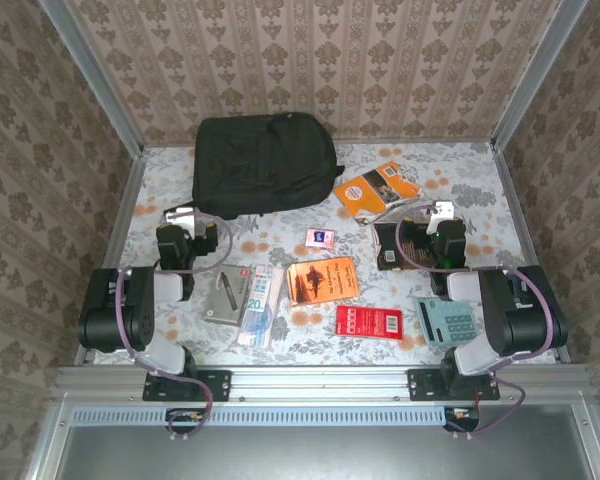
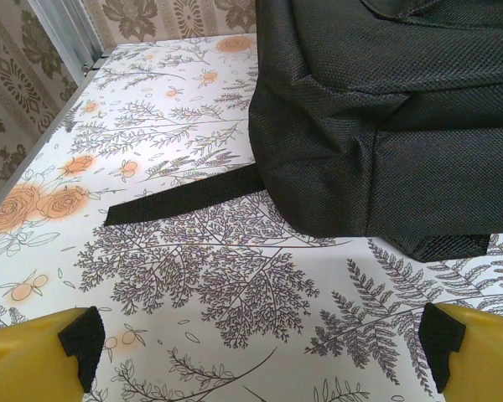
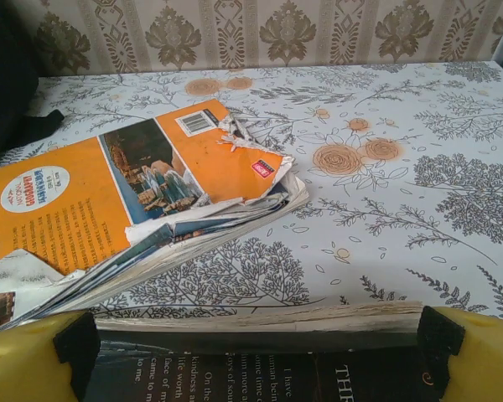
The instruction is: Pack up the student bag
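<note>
The student bag (image 1: 265,165), a large black fabric backpack, lies at the back of the table, left of the middle. My left gripper (image 1: 188,222) sits just in front of its lower left corner. In the left wrist view the bag (image 2: 386,109) looms close ahead with a loose strap (image 2: 176,201) flat on the cloth, and the left gripper (image 2: 264,343) is open over bare tablecloth. My right gripper (image 1: 412,232) is open too. A dark book (image 3: 260,368) lies on the table between the right gripper's (image 3: 260,343) yellow fingers (image 3: 474,360).
A torn orange book (image 1: 377,188) lies just beyond the right gripper. Along the front are a grey case (image 1: 228,295), a blue-white packet (image 1: 262,300), an orange booklet (image 1: 322,280), a red box (image 1: 370,321) and a calculator (image 1: 448,322). A small pink item (image 1: 320,236) sits mid-table. Walls enclose three sides.
</note>
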Motion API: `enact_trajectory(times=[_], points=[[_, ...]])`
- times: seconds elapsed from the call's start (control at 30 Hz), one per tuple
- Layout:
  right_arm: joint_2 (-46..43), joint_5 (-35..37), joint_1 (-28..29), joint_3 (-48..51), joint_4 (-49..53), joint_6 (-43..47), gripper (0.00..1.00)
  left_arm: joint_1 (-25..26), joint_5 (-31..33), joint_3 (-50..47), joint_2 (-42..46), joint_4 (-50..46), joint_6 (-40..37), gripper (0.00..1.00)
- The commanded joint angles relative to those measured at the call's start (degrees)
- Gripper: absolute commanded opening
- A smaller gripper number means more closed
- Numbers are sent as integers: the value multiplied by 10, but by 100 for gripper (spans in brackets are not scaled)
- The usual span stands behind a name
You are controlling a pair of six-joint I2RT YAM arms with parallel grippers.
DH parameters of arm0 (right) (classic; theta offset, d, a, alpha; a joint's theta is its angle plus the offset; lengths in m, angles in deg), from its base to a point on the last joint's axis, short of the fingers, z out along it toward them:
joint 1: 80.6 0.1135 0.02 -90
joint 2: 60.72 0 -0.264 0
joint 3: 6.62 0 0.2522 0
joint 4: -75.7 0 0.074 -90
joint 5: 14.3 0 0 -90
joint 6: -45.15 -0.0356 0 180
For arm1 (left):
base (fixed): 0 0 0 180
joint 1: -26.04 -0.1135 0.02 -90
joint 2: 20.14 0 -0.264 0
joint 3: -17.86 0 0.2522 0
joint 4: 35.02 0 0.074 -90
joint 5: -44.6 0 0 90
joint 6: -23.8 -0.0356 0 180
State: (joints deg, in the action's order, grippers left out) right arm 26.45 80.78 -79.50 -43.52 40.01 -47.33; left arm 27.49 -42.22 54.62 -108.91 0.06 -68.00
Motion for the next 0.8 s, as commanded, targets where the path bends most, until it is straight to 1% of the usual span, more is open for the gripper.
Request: enact_trajectory(times=[0.0, 0.77], points=[[6, -10, 0, -4, 7, 9, 100, 0, -9, 3, 7, 2, -11, 100], [7, -8, 1, -4, 7, 10, 100, 1, -5, 2, 6, 2, -11, 100]])
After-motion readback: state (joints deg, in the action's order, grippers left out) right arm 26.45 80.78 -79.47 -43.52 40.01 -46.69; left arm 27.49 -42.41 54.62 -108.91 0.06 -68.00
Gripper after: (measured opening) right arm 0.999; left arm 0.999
